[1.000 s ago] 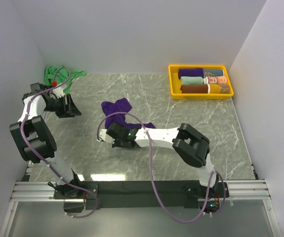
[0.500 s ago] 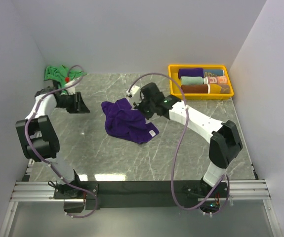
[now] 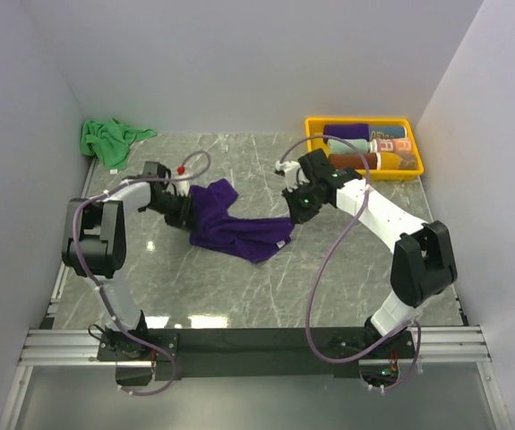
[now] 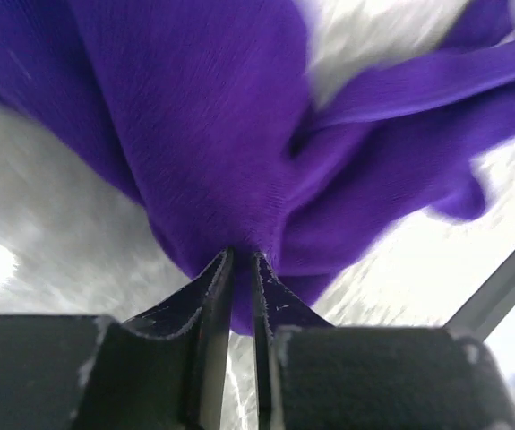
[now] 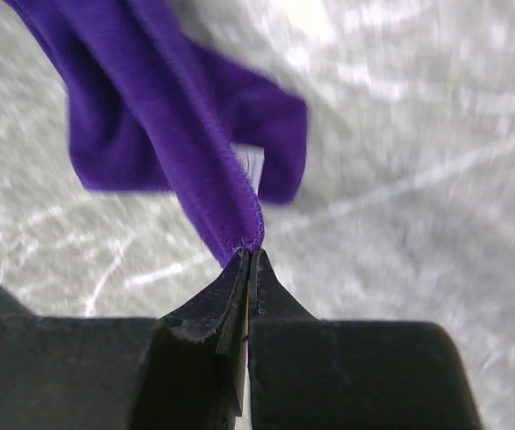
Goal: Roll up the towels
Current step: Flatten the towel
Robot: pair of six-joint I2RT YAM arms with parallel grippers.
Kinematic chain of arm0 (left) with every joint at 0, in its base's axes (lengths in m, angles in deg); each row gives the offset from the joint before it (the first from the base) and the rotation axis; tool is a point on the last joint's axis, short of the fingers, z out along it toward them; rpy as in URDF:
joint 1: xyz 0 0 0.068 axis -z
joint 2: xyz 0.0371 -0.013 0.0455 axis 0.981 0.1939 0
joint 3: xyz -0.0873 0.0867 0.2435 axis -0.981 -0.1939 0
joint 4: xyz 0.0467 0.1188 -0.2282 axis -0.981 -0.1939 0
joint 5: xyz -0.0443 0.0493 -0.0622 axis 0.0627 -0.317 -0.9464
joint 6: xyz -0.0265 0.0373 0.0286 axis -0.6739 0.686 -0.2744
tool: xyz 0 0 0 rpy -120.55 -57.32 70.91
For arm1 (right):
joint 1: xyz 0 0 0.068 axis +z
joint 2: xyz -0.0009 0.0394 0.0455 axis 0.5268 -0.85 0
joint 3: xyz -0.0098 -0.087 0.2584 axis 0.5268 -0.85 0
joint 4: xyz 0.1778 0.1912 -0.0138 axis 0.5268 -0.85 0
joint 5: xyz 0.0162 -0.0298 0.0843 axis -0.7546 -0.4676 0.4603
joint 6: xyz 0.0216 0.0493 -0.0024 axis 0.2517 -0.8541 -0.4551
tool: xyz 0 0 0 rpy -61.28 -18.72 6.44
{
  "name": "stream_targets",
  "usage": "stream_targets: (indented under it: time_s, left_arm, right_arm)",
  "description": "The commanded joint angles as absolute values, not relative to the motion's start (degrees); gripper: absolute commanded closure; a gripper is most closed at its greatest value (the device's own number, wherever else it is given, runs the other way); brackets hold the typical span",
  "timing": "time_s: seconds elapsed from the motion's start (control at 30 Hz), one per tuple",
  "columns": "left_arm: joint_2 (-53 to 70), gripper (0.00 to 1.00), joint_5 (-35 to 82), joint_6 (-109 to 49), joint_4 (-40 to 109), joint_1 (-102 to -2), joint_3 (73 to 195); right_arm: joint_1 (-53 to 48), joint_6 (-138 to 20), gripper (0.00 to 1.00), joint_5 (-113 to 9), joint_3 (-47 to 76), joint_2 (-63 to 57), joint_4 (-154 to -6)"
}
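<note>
Slippage is risked: the purple towel, stretched across the tabletop, is pinched by a thin edge in the right jaws only, and one corner could be tugged free.
</note>
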State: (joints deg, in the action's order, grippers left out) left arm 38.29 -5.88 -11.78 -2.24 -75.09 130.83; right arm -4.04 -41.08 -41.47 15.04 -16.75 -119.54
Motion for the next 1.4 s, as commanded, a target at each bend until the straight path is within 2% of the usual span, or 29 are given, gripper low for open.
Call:
stream_targets:
  time_s: [0.0, 0.2, 0.33, 0.37, 0.43, 0.47, 0.53, 0.57, 0.67, 0.83, 0.9, 1.13, 1.37]
  left_arm:
    - [37.9, 0.82, -0.6, -7.0, -6.3, -74.2, 126.2]
    - [31.3, 0.89, 6.6, 0.1, -15.8, -73.6, 122.4]
    - [26.8, 0.87, 7.6, 4.1, -22.0, -73.8, 121.8]
    - [25.1, 0.85, 6.8, 5.3, -23.9, -74.0, 121.8]
    - [19.9, 0.74, 5.0, 7.8, -24.7, -76.0, 123.1]
    - [19.1, 0.64, 4.0, 7.9, -24.4, -76.6, 125.8]
    - [19.3, 0.55, 2.7, 7.8, -23.1, -77.1, 129.6]
    - [20.3, 0.51, 2.5, 6.5, -20.4, -77.1, 133.8]
    - [26.8, 0.48, 5.2, 1.5, -14.2, -77.0, 142.4]
    - [43.3, 0.46, 8.7, -8.9, -9.5, -75.7, 156.9]
    - [48.4, 0.49, 9.6, -10.8, -9.4, -74.1, 161.6]
    - [55.6, 0.5, 12.0, -12.6, -5.8, -70.5, 165.2]
    - [58.8, 0.51, 11.5, -11.4, -4.6, -68.4, 163.8]
  right_arm:
    - [-6.3, -41.8, 1.0, -39.7, 12.2, -12.0, -124.7]
    - [-12.6, -39.3, 1.0, -43.3, 6.7, -7.7, -127.9]
    - [-16.6, -35.9, 1.0, -44.7, 6.7, -6.9, -130.0]
    - [-18.1, -35.0, 1.0, -45.1, 6.8, -6.7, -130.7]
    - [-19.0, -32.6, 1.0, -46.3, 6.6, -5.9, -131.2]
    - [-19.3, -31.4, 1.0, -46.8, 6.3, -5.4, -131.4]
    - [-19.2, -30.5, 1.0, -47.4, 5.7, -5.2, -132.1]
    - [-19.2, -30.1, 1.0, -47.5, 5.5, -4.9, -132.1]
    - [-19.3, -29.9, 1.0, -48.1, 4.9, -4.5, -132.2]
    - [-19.3, -30.4, 1.0, -49.2, 5.9, -4.0, -132.6]
    - [-19.2, -31.0, 1.0, -49.3, 6.6, -4.0, -132.7]
    - [-19.2, -32.0, 1.0, -49.9, 7.5, -4.2, -132.8]
    - [-19.2, -32.1, 1.0, -50.4, 7.5, -4.1, -132.9]
